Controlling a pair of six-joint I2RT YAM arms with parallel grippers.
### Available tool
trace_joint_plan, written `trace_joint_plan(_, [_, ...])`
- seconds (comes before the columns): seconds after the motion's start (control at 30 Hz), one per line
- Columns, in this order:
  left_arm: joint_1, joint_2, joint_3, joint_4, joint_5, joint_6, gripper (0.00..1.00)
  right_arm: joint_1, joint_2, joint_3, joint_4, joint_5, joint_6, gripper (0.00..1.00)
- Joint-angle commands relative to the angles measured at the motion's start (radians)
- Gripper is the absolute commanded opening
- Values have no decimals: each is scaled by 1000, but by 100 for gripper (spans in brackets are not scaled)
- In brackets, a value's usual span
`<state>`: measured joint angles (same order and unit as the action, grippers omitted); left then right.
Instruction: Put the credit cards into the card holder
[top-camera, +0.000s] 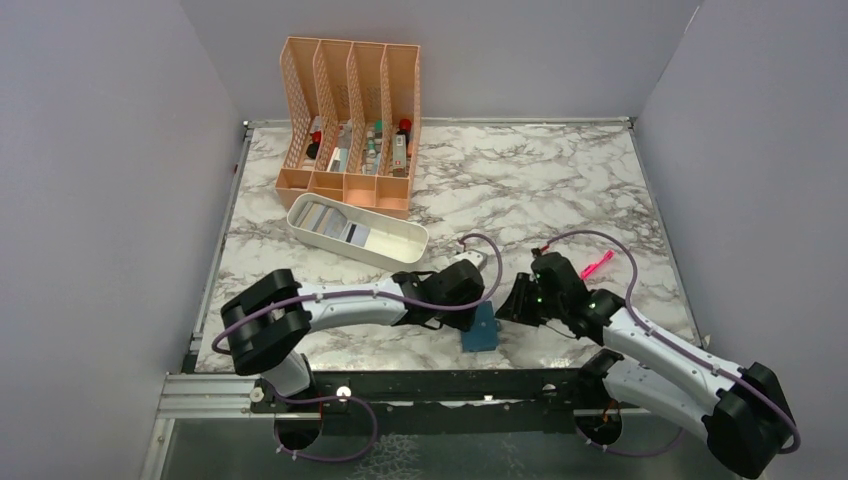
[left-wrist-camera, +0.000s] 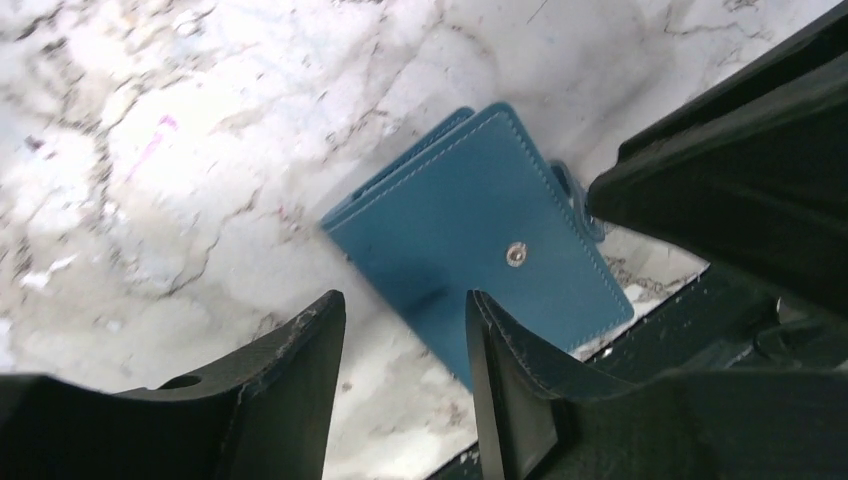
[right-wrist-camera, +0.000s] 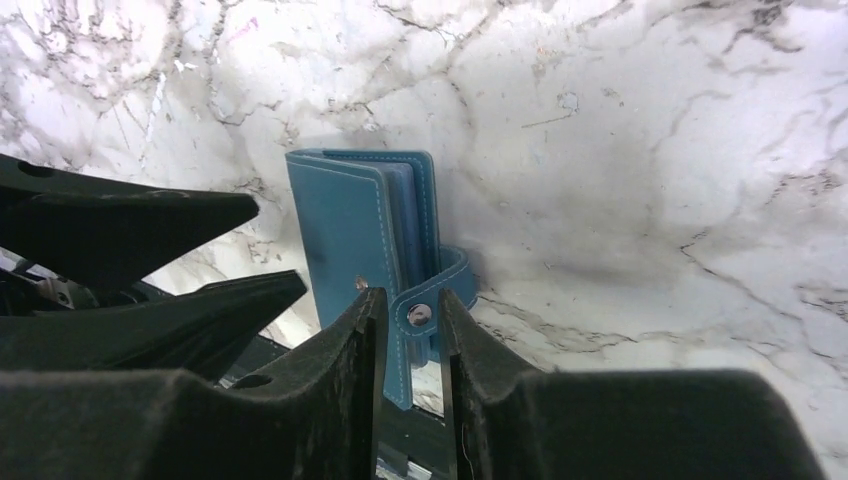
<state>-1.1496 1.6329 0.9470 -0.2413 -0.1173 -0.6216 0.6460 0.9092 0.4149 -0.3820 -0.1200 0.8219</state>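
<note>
The left tool hangs low over the desk with its two black fingers moderately apart and nothing gripped; only bare marble and a corner of the card holder show in the gap. The right tool faces it from the right, its fingers drawn to a narrow gap. The holder's strap with its metal snap sits between those tips, but I cannot tell whether they pinch it or merely flank it. The small teal-blue fold-over card holder rests between the two tools at the near edge of the white, grey-veined marble desk, close to the black rail. It is folded over, with lighter blue-grey inner leaves showing along one edge in the right wrist view and a small metal snap button on its outer face. Further out, at the far left, a long white oblong plastic tray lies at a slant, and the thin grey and bluish credit cards lie flat in its left end, well apart from the holder. Just beyond the tray stands a tall peach mesh four-slot organizer with small bottles in its compartments. A small pink object lies on the desk to the right of the right tool.
</note>
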Motion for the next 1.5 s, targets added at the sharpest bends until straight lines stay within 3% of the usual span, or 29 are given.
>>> trace_joint_plan(0.0, [-1,-104,-70,-31,20,-31,53,0,-28,53,-122,53,-42,32])
trace_joint_plan(0.23, [4,-55,-106,75,75,-40,63,8,7,62,-93,10,-72,37])
trace_joint_plan(0.6, [18,35,-25,69,56,-30,62,34,47,71,-65,5,-78,39])
trace_joint_plan(1.13, [18,95,-24,74,79,-19,37,43,86,36,12,-10,-46,21])
trace_joint_plan(1.47, [18,112,-23,59,76,-10,34,43,38,12,12,-3,-1,18])
